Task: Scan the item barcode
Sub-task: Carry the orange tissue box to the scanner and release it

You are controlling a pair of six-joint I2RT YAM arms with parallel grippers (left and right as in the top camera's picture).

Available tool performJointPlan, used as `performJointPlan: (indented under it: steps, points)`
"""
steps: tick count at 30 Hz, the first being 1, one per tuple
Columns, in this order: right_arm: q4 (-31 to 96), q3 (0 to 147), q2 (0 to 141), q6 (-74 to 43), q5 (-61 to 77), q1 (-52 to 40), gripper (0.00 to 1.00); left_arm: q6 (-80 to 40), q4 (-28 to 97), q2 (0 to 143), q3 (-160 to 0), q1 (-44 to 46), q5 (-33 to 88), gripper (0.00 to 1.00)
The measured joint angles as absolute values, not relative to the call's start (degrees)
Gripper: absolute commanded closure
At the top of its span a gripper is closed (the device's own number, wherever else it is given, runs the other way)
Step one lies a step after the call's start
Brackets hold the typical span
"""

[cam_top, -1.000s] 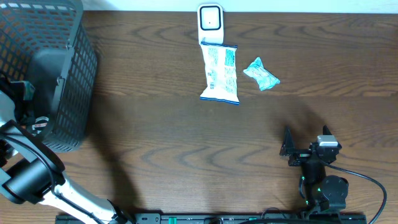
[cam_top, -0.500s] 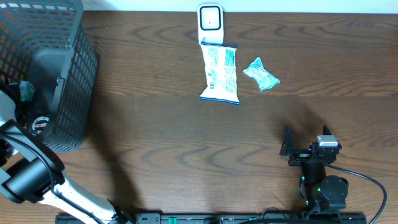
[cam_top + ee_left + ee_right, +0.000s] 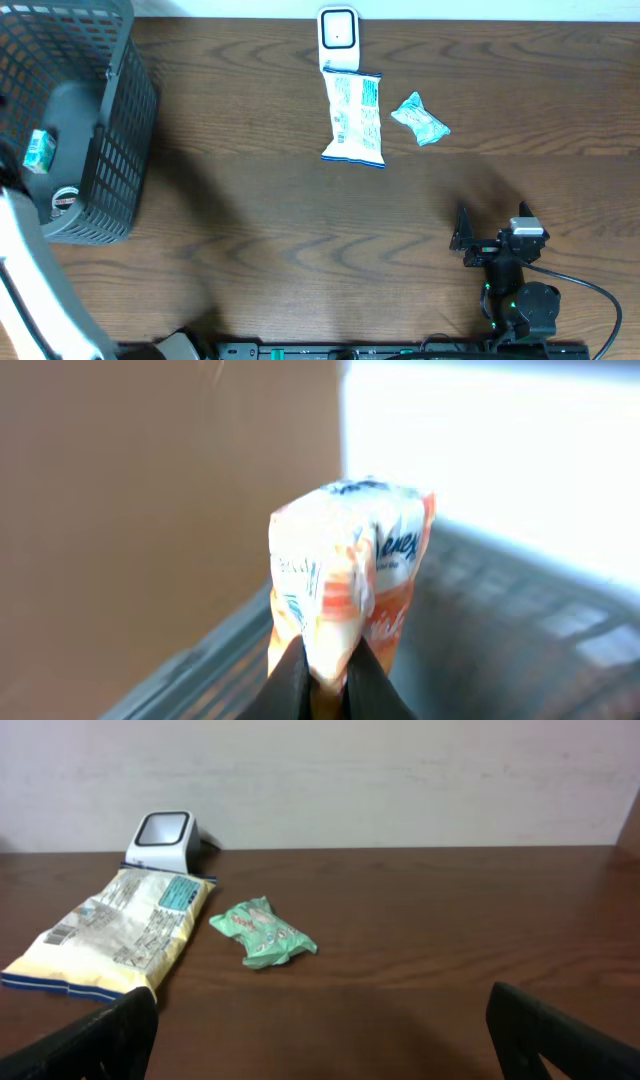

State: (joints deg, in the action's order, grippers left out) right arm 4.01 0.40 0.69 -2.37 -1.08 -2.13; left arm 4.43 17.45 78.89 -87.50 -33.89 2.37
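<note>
Since the left end effector (image 3: 322,678) pinches the tissue pack (image 3: 345,560) by one edge, we fear a drop into the basket (image 3: 520,610) beneath; right end effector (image 3: 322,1020) gapes, empty.

I see the pack (image 3: 350,585), white and orange with blue lettering, upright and held clear of the worktop (image 3: 250,230), pinched by its lower edge in the left gripper (image 3: 325,685). The scanner (image 3: 338,29), a small white block with a dark window, stands at the worktop's far edge, about midway along it, its window tilted upward.
</note>
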Motion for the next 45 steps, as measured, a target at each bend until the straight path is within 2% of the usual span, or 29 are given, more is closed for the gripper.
performJointPlan:
  steps: [6,9,14,20,27,28,30,33,34,35,39,40,41,42,45]
  points:
    - [4.0,0.4,0.7,-2.4,-1.1,-2.1,0.01,-15.5,13.1,74.0,-87.5,-24.5,16.4,0.93]
    - [4.0,0.4,0.7,-2.4,-1.1,-2.1,0.01,-21.3,14.5,75.6,-87.5,-14.3,20.1,0.93]
    - [4.0,0.4,0.7,-2.4,-1.1,-2.1,0.01,-25.1,16.1,84.5,-87.5,4.3,22.6,0.93]
    - [4.0,0.4,0.7,-2.4,-1.1,-2.1,0.01,-25.8,12.9,98.4,-87.5,20.0,22.2,0.93]
    - [4.0,0.4,0.7,-2.4,-1.1,-2.1,0.01,-28.6,5.0,113.4,-87.4,28.4,22.1,0.92]
    - [4.0,0.4,0.7,-2.4,-1.1,-2.1,0.01,-29.1,4.0,114.6,-87.4,28.9,22.1,0.83]
    - [4.0,0.4,0.7,-2.4,-1.1,-2.1,0.01,-29.9,2.5,116.3,-87.4,29.6,22.0,0.55]
    - [4.0,0.4,0.7,-2.4,-1.1,-2.1,0.01,-30.7,2.2,117.6,-87.4,30.1,22.0,0.48]
    - [4.0,0.4,0.7,-2.4,-1.1,-2.1,0.01,-30.9,2.2,117.7,-87.4,30.1,21.9,0.36]
    - [4.0,0.4,0.7,-2.4,-1.1,-2.1,0.01,-31.1,2.2,117.7,-87.4,30.1,21.9,0.3]
    - [4.0,0.4,0.7,-2.4,-1.1,-2.1,0.01,-30.6,1.8,117.7,-87.4,29.9,21.9,0.29]
    - [4.0,0.4,0.7,-2.4,-1.1,-2.1,0.01,-30.1,1.8,117.7,-87.4,29.7,21.9,0.27]
    - [4.0,0.4,0.7,-2.4,-1.1,-2.1,0.01,-29.7,1.8,117.6,-87.4,29.5,21.9,0.17]
    - [4.0,0.4,0.7,-2.4,-1.1,-2.1,0.01,-29.1,1.8,117.4,-87.4,29.1,21.9,0.13]
    - [4.0,0.4,0.7,-2.4,-1.1,-2.1,0.01,-26.2,1.9,115.9,-87.4,27.0,22.0,0.06]
